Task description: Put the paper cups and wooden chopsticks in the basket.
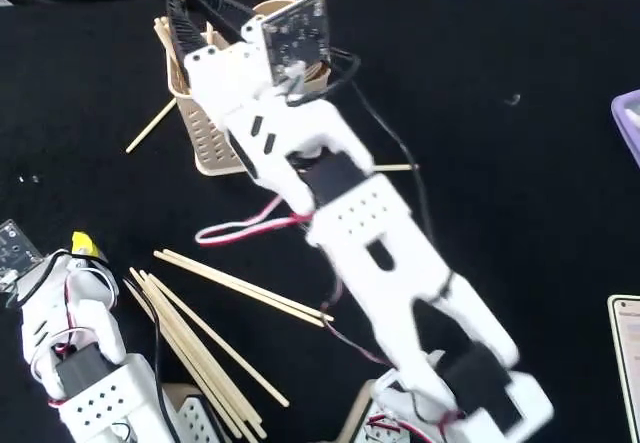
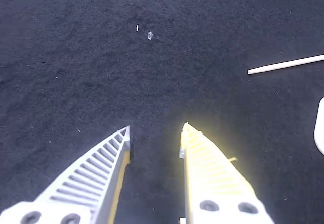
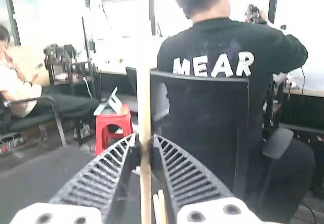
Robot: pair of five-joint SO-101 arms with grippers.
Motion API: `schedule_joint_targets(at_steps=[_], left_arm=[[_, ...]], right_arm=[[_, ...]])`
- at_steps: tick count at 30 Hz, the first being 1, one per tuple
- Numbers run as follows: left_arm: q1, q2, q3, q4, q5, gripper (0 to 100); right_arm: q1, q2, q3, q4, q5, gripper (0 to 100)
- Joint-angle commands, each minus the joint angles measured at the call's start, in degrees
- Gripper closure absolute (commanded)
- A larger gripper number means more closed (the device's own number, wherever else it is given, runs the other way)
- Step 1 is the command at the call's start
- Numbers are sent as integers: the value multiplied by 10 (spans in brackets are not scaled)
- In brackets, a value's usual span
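Holding one chopstick (image 3: 144, 82) upright, right pincer (image 3: 145, 145) clamped, over basket (image 1: 212, 143) at 11 o'clock: lower tip inside rim before releasing; left pincer (image 2: 155, 127) agape.

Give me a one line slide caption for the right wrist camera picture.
Right gripper shut on a single wooden chopstick, an office chair in the room behind.

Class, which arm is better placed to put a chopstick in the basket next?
Right: the right gripper is shut on a pale wooden chopstick at the beige slatted basket; the left gripper is open, empty, over black table.
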Motion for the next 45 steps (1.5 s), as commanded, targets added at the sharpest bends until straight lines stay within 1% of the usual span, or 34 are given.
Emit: schedule_joint_targets(at_steps=[1,5,9,13,14,17,18,19,24,26,28,33,35,36,38,39,41,43,45], left_arm=[[-2,-8,-1,-12,-4,834],[-2,-9,-1,-12,-4,834],[-2,-9,-1,-12,-4,834],[-2,-9,-1,-12,-4,834],[-2,-9,-1,-12,-4,834],[-2,-9,-1,-12,-4,834],[-2,-9,-1,-12,-4,834],[-2,-9,-1,-12,-4,834],[-2,-9,-3,-10,-5,834],[-2,-9,-4,-8,-5,832],[-2,-5,-11,-6,-5,830],[-1,-6,-35,22,-45,830],[10,-5,-52,33,-63,829],[19,-5,-62,40,-84,829],[39,-5,-82,54,-121,829],[44,-5,-92,59,-134,828],[45,-4,-108,62,-150,820],[48,-3,-116,62,-161,788],[48,13,-124,57,-173,783]], right_arm=[[11,38,-36,-72,-4,987],[12,81,-33,-72,-4,987],[12,92,-27,-66,-4,987],[11,92,-28,-1,-4,974],[11,92,-28,14,-4,946],[12,91,-28,53,-4,809],[11,87,-29,64,-4,779],[10,81,-34,77,-4,771],[8,7,-62,142,-4,835],[7,-49,-69,197,-4,858],[7,-116,-69,277,-4,874],[11,-265,-57,566,-4,883],[11,-305,-34,660,8,882],[11,-322,-15,694,27,882],[12,-352,43,731,89,882],[18,-367,81,738,123,882],[40,-395,167,738,168,882],[69,-423,256,714,176,882],[108,-452,339,668,178,882]])
